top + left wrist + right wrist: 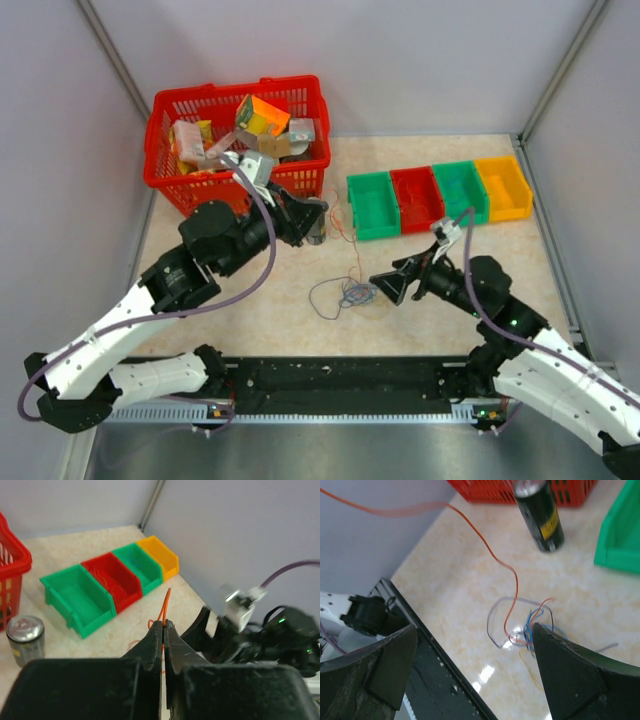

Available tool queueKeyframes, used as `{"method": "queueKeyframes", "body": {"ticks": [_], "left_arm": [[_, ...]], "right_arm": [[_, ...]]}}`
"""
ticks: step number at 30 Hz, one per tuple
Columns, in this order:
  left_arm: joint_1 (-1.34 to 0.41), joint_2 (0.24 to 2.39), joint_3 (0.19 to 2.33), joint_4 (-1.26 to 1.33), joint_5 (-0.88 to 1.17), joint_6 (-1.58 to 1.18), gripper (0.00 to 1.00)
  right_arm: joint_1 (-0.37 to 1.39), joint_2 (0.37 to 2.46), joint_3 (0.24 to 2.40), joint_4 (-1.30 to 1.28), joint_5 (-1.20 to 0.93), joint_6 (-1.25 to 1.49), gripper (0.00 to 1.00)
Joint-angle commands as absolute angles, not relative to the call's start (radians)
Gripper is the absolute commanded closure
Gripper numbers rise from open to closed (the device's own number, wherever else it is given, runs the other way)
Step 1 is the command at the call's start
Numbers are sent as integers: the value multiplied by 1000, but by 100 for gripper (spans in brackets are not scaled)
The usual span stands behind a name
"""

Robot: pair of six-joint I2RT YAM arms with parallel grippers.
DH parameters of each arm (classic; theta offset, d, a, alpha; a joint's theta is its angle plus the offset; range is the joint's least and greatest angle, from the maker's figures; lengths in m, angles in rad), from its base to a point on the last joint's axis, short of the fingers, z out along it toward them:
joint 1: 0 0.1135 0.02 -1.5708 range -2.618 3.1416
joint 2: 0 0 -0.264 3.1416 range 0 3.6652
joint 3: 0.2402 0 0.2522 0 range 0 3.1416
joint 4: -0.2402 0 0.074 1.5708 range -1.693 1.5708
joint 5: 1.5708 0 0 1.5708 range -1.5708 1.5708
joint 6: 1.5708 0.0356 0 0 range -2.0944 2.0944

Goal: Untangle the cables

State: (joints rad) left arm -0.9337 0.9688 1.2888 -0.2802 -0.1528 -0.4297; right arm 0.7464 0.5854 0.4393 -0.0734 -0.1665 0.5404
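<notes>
The cables (349,293) lie in a small loose tangle of blue, purple-grey and orange-red threads on the table between the arms, also in the right wrist view (532,630). My left gripper (322,218) is raised near the basket and shut on one orange-red wire (166,602), whose end sticks out past the fingertips. That wire (490,550) runs in a long arc down into the tangle. My right gripper (385,283) is wide open just right of the tangle, and its fingers are well above the table, clear of the tangle. It holds nothing.
A black can with a silver top (317,232) stands by the left gripper. A red basket (165,170) full of boxes stands at the back left. Green (372,205), red (417,197), green (461,190) and yellow (503,186) bins stand at the back right.
</notes>
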Motion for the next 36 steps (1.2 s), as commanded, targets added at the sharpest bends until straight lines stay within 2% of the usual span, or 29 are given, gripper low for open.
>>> {"method": "queueKeyframes", "body": {"ticks": [1, 9, 13, 15, 18, 20, 24, 28, 31, 33, 36], "left_arm": [[-931, 965, 1175, -226, -75, -573, 100], [-930, 1014, 1046, -161, 135, -658, 100], [-928, 1005, 938, 22, 213, -750, 100], [-922, 1017, 917, 41, 251, -765, 100], [-919, 1028, 917, 28, 247, -765, 100], [-919, 1031, 911, 38, 258, -762, 100], [-902, 1040, 917, 23, 273, -759, 100], [-887, 1043, 904, 32, 288, -768, 100], [-873, 1046, 897, 37, 314, -784, 100], [-868, 1043, 893, 38, 327, -788, 100], [-865, 1042, 882, 40, 334, -793, 100]], "right_arm": [[756, 561, 633, -199, -129, 424, 4], [758, 689, 759, -218, -198, 380, 8], [758, 785, 750, -170, -293, 420, 27], [759, 805, 718, -140, -334, 454, 31], [762, 758, 619, 27, -402, 534, 31], [764, 736, 580, 52, -385, 563, 31], [762, 730, 612, -69, -331, 520, 30], [762, 713, 618, -60, -364, 528, 30], [762, 666, 637, -141, -263, 506, 30], [762, 623, 660, -222, -178, 463, 27], [762, 562, 661, -229, -188, 437, 22]]}}
